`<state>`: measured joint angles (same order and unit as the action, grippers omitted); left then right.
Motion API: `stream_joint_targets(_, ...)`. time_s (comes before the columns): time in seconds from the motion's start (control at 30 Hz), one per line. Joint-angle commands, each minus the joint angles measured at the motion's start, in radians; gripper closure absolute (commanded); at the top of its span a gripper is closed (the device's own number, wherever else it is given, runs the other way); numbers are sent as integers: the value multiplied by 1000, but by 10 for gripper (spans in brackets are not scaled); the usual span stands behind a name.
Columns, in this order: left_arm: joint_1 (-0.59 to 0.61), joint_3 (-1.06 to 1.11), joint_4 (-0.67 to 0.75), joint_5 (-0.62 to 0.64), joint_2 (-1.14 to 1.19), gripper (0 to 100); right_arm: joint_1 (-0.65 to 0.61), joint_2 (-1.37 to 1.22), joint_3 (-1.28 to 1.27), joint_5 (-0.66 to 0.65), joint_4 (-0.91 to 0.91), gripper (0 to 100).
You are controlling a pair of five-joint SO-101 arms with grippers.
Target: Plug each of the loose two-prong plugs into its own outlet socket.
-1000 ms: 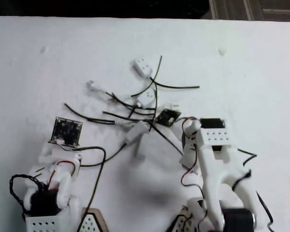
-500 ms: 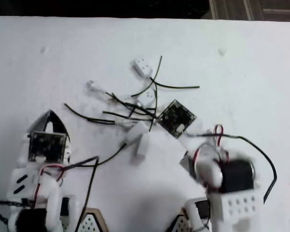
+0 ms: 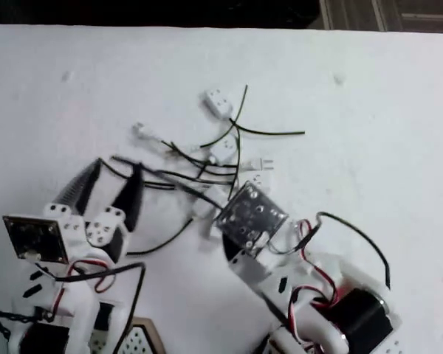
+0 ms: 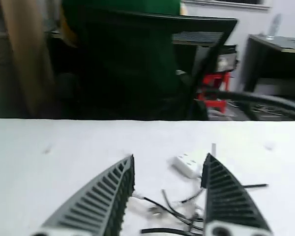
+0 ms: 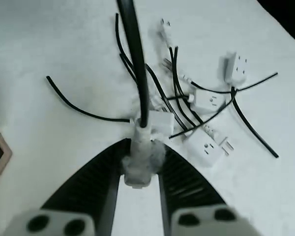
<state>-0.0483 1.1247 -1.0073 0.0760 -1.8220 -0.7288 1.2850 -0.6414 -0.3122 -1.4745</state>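
Several black cords, white outlet sockets and plugs lie tangled mid-table. My right gripper (image 5: 141,147) is shut on a white two-prong plug (image 5: 137,164) whose black cord (image 5: 135,59) runs away over the tangle. In the high view the right arm's wrist board (image 3: 247,214) covers that grip. Beyond the plug lie a white block (image 5: 158,121) and three sockets (image 5: 206,147), (image 5: 209,101), (image 5: 236,66). My left gripper (image 3: 118,167) stands open at the tangle's left end with nothing between its fingers (image 4: 96,199). Farther ahead of it lies a socket (image 4: 187,164).
A small loose plug (image 3: 140,131) lies at the tangle's far left, and the far socket (image 3: 218,103) sits behind it. Wooden base corners (image 3: 136,339) show at the near edge. White table (image 3: 369,110) stretches bare to the right and back. A chair stands beyond the far edge.
The right arm has swung left and down over the tangle. The left arm has tipped forward, and its open fingers now point at the cords.
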Motion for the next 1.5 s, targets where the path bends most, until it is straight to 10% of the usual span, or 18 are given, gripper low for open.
stream_joint_targets(0.0,-134,-32,18,21,1,762,-62,-19,20,9,67,981)
stream_joint_targets(0.77,-444,-32,-115,14,-1,762,-87,-127,-193,8,360,980)
stream_joint_targets(1.13,-90,5,-126,14,1,762,101,-134,-189,8,317,980)
stream_joint_targets(1.47,-68,101,-147,-181,21,763,320,-136,-195,8,263,980)
